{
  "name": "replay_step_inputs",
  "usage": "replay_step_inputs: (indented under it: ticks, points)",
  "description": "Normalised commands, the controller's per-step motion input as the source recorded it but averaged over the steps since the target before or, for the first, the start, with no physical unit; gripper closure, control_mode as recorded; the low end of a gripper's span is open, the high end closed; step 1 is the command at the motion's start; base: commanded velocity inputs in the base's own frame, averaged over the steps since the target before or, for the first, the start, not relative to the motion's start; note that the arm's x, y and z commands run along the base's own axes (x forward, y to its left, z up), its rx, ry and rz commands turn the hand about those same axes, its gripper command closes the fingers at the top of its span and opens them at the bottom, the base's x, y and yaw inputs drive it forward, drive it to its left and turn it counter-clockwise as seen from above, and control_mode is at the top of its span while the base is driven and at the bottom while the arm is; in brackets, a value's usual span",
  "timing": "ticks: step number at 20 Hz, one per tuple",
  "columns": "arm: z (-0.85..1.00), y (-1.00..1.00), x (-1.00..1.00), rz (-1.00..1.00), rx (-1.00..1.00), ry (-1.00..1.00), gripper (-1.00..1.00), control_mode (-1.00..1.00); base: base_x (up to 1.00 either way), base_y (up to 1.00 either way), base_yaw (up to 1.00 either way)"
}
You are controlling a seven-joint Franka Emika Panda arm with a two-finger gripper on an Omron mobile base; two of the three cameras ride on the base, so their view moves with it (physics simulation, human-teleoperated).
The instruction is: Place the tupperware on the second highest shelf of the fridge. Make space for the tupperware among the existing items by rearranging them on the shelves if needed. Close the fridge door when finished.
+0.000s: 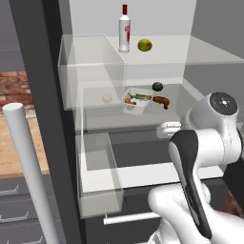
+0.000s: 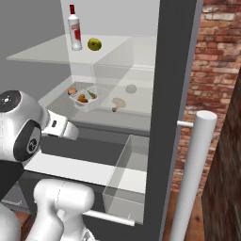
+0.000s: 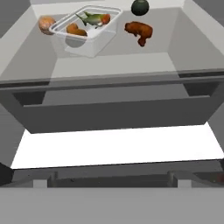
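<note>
The tupperware (image 1: 137,100) (image 2: 87,98) (image 3: 87,28) stands on a glass shelf (image 1: 183,97) (image 3: 113,65) inside the open fridge (image 1: 43,95), one level below the shelf with the bottle. Orange pieces and a green strip show in it. The fridge's top is cut off, so I cannot tell the shelf's rank. Around the tub lie a beige ball (image 1: 107,97) (image 3: 47,22), a dark green fruit (image 1: 157,86) (image 3: 140,6) and a brown lump (image 1: 162,101) (image 3: 139,30). My gripper (image 1: 167,128) (image 3: 111,183) is open, drawn back in front of and below that shelf, with nothing between its fingers.
A red-capped bottle (image 1: 124,31) (image 2: 74,29) and a yellow-green fruit (image 1: 145,45) (image 2: 94,44) stand on the upper shelf. Clear door bins (image 1: 90,62) (image 1: 97,176) jut from the open left door. White bar handles (image 1: 26,171) (image 2: 193,174) flank the opening. A drawer front (image 3: 113,113) lies under the shelf.
</note>
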Motion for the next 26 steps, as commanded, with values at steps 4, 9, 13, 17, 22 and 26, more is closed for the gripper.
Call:
replay_step_inputs:
  ticks: [4, 9, 13, 17, 22, 26]
  points:
    - [-0.10, -0.04, -0.28, 0.26, 0.18, -0.01, -1.00, -1.00, 0.00, 0.00, 0.00]
    - [0.10, 0.00, -0.04, 0.06, 0.01, 0.03, -1.00, -1.00, 0.00, 0.00, 0.00]
    - [0.04, 0.00, -0.09, -0.04, 0.00, 0.00, -1.00, -1.00, 0.00, 0.00, 0.00]
    - [0.00, 0.00, 0.00, -0.03, 0.00, 0.00, -1.00, -1.00, 0.00, 0.00, 0.00]
    - [0.00, 0.00, 0.00, 0.00, 0.00, 0.00, -1.00, 1.00, -0.13, 0.00, -0.01]
    - [0.00, 0.00, 0.00, 0.00, 0.00, 0.00, -1.00, 1.00, -0.70, 0.00, 0.00]
